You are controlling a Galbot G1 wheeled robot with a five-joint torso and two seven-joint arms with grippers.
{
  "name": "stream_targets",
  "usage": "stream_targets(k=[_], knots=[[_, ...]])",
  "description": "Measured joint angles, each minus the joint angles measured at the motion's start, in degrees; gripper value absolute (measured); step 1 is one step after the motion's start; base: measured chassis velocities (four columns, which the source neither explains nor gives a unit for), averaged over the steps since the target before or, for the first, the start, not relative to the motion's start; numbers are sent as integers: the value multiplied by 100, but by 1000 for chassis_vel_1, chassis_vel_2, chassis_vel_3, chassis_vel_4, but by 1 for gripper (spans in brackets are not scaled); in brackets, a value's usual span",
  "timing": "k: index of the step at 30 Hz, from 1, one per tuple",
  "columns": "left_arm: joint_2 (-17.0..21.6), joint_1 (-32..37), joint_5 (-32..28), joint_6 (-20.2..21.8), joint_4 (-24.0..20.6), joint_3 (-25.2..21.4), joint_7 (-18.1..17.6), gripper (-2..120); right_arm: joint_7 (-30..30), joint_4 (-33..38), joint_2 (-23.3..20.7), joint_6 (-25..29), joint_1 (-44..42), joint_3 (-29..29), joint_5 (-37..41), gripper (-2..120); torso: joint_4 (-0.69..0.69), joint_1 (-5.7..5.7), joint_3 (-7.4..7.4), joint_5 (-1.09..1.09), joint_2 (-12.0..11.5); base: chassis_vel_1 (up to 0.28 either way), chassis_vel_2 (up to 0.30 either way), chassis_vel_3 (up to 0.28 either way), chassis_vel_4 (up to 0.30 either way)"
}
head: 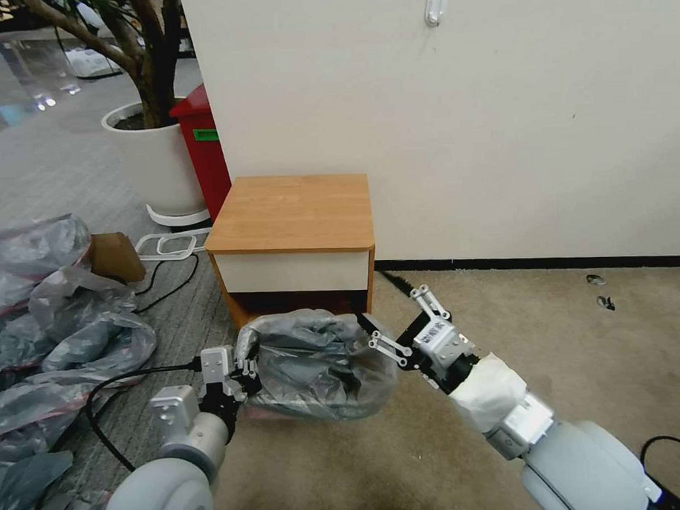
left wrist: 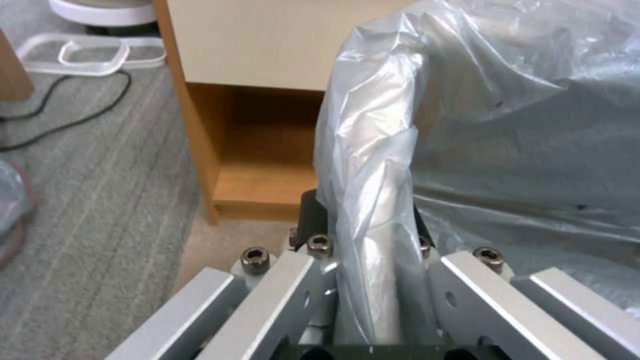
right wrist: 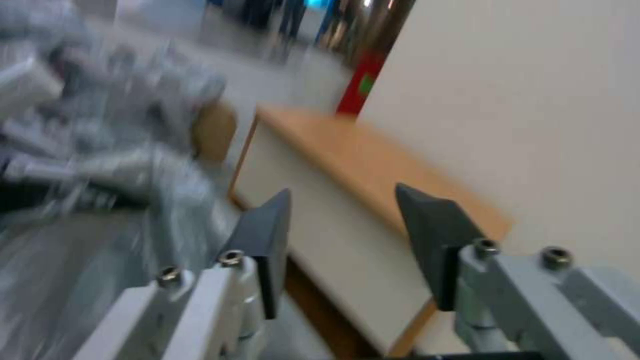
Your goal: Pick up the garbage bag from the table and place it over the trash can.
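Clamped tight, my left gripper (head: 247, 377) pinches a fold of the garbage bag (head: 321, 363), which drapes over the trash can just in front of the table (head: 294, 212); my right gripper (head: 402, 323) is closing, half open and empty at the bag's far edge, near the table's front corner
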Motion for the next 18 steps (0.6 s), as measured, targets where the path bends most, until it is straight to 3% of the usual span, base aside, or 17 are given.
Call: stream_targets(k=[1,3,5,10,18], knots=[[-49,18,319,-48,48,119,50,3,97,62,-324,-505,152,-132,363,34,0,0,0,1,0,0,0,0,0],[-61,22,392,-63,65,153,58,3,107,75,-406,-596,180,-159,437,31,-1,0,0,1,0,0,0,0,0],[-127,39,641,-97,150,341,71,3,52,74,-793,-969,265,-301,626,18,-1,0,0,0,0,0,0,0,0],[-179,39,875,-111,230,530,71,3,-221,-113,-902,-1159,401,-534,506,0,-1,0,0,1,0,0,0,0,0],[-192,64,1110,-140,295,828,175,3,-516,-602,-717,-1231,634,-1090,86,0,-1,0,0,1,0,0,0,0,0]])
